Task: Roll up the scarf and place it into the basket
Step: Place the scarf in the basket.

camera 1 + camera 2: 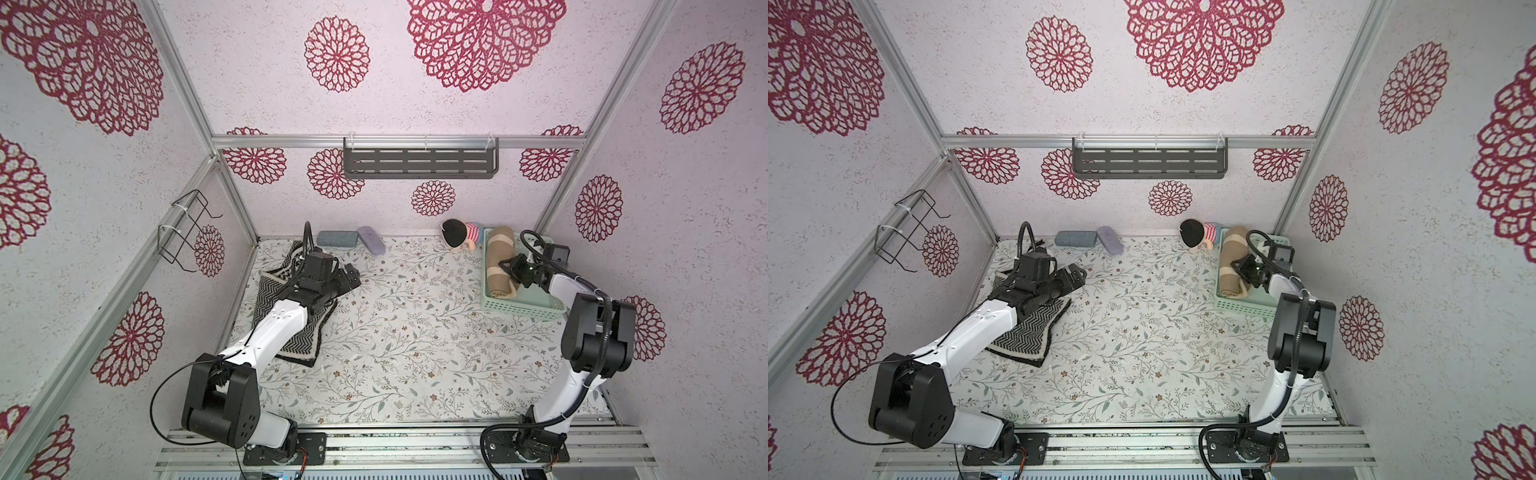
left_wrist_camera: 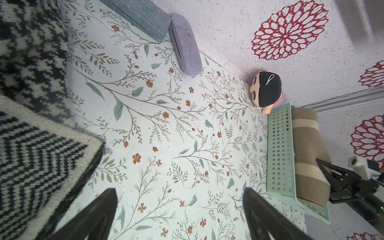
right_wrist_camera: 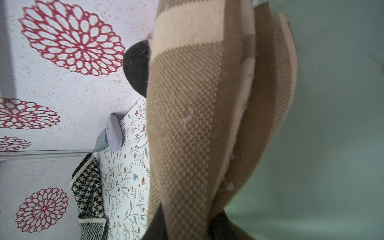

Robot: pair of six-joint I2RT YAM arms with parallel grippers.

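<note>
My right gripper (image 1: 506, 266) is clamped on the rolled tan scarf with cream stripes (image 1: 498, 249), its layers pinched between the jaws. The roll sits inside the pale mint-green perforated plastic basket (image 1: 524, 309), along the wall facing the table's middle. Its far end is up by the rim, near a black-haired plush doll (image 1: 455, 235). My left gripper (image 1: 351, 277) has its fingers spread wide and holds nothing. It hangs over the floral-print table (image 1: 415, 353), just beside a black-and-white knitted cloth (image 1: 299, 345).
</note>
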